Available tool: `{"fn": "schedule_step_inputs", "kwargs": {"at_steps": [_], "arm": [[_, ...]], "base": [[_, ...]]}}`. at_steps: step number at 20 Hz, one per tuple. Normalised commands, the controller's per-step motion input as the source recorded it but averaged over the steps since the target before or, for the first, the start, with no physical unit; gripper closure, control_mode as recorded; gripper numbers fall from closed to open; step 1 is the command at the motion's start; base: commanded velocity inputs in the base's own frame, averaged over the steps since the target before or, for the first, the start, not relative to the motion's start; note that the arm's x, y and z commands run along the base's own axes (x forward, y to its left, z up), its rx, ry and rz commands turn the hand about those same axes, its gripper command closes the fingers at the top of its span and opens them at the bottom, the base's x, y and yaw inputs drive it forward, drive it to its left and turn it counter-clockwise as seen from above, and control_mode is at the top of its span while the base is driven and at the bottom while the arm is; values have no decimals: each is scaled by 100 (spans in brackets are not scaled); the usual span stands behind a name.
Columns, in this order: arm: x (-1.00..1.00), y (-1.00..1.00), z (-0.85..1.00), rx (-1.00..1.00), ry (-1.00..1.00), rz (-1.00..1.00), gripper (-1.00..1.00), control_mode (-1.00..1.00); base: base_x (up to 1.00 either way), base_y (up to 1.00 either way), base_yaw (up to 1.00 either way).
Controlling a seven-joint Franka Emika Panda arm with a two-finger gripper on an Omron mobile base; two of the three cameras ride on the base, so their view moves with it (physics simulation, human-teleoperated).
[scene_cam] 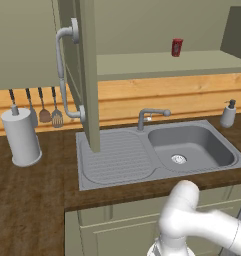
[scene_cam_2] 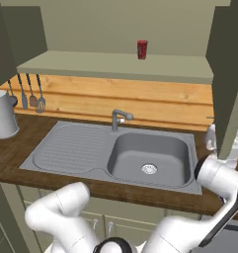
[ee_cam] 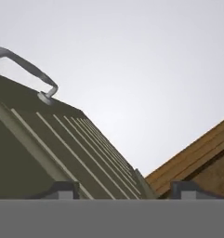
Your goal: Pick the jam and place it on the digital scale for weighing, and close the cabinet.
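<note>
The rigid cabinet door (ee_cam: 62,139), swung open at the right of the sink (scene_cam_2: 66,148), is best pushed flat on its panel; the gripper (ee_cam: 125,188) looks parted, apparently empty.

Glossy white rounded arm (scene_cam_2: 66,210) segments with dark joints; tool (ee_cam: 123,188) has 2 small dark tips
</note>
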Motion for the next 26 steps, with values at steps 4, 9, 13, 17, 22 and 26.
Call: {"fn": "schedule_step_inputs", "kwargs": {"at_steps": [4, 9, 13, 17, 22, 26], "arm": [[-57, 96, 100, -24, -42, 7, -100, -100], [-71, 98, 100, -37, -16, 2, -100, -100], [-60, 99, 100, -51, 16, 0, -100, -100], [-42, 100, 80, -62, 48, 0, -100, -100], [-18, 100, 43, -71, 68, 0, -100, -100], [19, 100, -4, -78, 82, 0, -100, -100]], "base": [[0, 0, 0], [0, 0, 0], [0, 0, 0], [0, 0, 0], [0, 0, 0], [0, 0, 0]]}}
